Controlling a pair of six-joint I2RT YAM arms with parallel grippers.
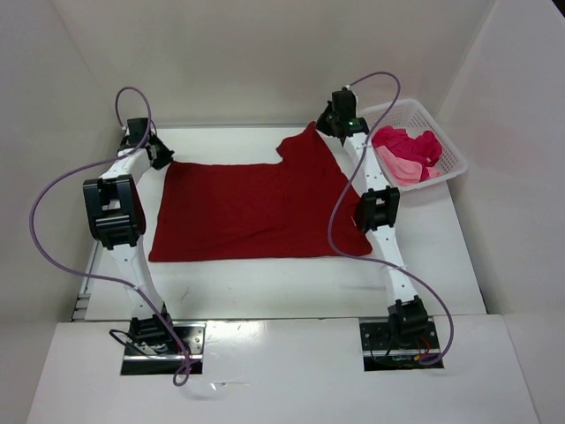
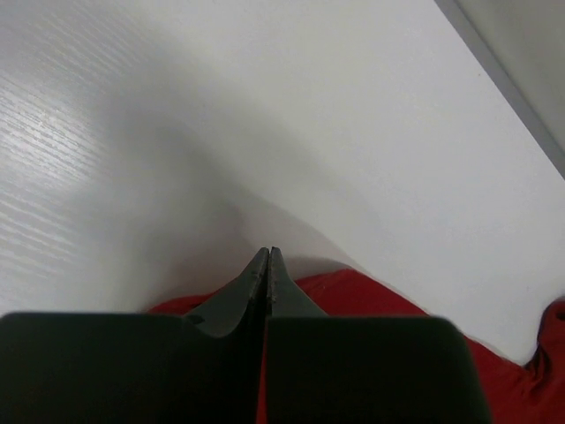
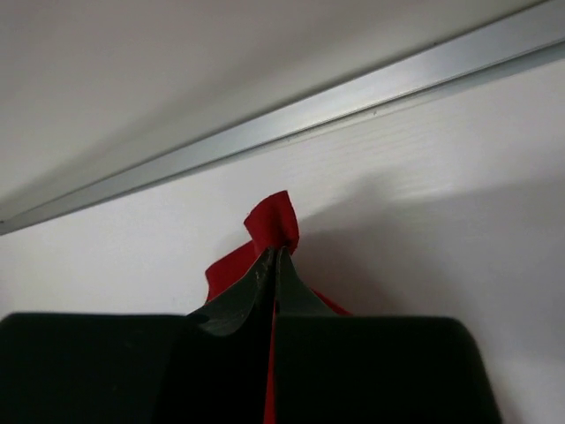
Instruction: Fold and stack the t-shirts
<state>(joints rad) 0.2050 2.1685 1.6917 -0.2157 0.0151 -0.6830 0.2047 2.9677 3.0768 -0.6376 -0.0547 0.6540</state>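
Dark red t-shirt (image 1: pixel 247 208) lies spread flat on the bench (image 1: pixel 265 287), its long axis running left to right and one sleeve poking out past its far right corner. Both arms work the shirt's far edge. The left pincer (image 1: pixel 161 157) sits at the shirt's far left corner, clenched, its tips meeting over the cloth's rim; the left wrist view shows a sliver of red in the seam between the fingers, so it seems to have the corner pinched, though only thinly. The right pincer (image 1: pixel 340 132) is at the sleeve end of the shirt, clenched on a tuft of red cloth that sticks out past its tips in the right wrist view. Each arm is thus nearest its own end of the far edge, with the whole body of the shirt lying between the pincers and the arm bases. A fold would likely mean drawing that edge toward the shirt's near edge, across the long axis. Just right of the shirt's sleeve stands the white basket (image 1: pixel 455 161), holding the light pink shirt (image 1: pixel 402 168) and magenta shirt (image 1: pixel 410 141), not yet folded.
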